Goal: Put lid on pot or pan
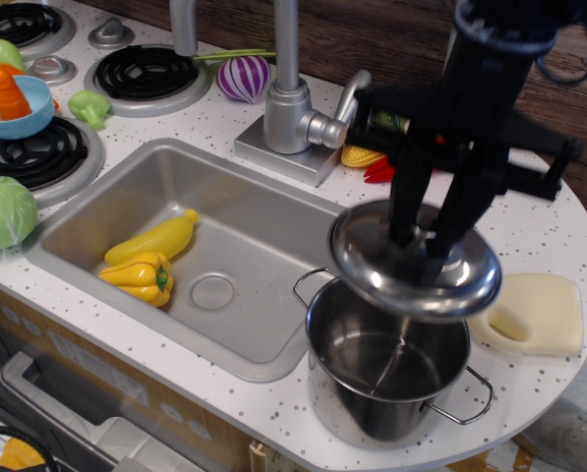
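Observation:
The round shiny steel lid hangs in the air just above the back rim of the pot, tilted slightly. My black gripper comes down from above and is shut on the lid's central knob, which its fingers hide. The deep shiny steel pot with two wire loop handles stands upright and empty on the white counter's front right, right of the sink. The lid overlaps the pot's far rim in this view and does not rest on it.
The grey sink basin holds a yellow pepper and a yellow squash. A cream jug lies right of the pot. The faucet, corn, a red pepper and a can stand behind.

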Tool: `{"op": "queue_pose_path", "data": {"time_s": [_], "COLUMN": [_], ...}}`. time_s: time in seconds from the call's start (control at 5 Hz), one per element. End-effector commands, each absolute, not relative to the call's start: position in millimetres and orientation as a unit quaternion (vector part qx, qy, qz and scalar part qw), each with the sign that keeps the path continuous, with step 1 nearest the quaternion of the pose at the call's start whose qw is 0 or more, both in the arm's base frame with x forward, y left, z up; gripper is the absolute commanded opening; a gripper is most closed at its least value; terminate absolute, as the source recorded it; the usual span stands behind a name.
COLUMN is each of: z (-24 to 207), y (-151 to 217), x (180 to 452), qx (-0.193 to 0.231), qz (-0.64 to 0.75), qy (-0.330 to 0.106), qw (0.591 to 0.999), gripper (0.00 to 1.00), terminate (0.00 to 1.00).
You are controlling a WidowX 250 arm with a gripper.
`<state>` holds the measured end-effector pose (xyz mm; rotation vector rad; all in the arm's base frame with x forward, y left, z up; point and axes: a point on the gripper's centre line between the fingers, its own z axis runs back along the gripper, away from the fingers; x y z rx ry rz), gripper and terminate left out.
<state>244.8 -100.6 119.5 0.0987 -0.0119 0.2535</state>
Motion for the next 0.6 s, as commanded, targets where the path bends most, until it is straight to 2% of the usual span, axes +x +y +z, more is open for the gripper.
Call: {"op": "queue_pose_path", "data": {"time_s": [0.0, 0.2, 0.4], "z": [113.0, 110.8, 109.7], "y": [-101.8, -100.5, -97.8], "x": [243.8, 241.6, 240.6], "qx": [0.022, 0.033, 0.047], "qz": [0.144, 0.145, 0.156], "qy": [-0.035, -0.026, -0.017], "qw": [0.989, 0.988, 0.987], "gripper": [0.00, 0.00, 1.00], "terminate": [0.00, 0.00, 1.00]}}
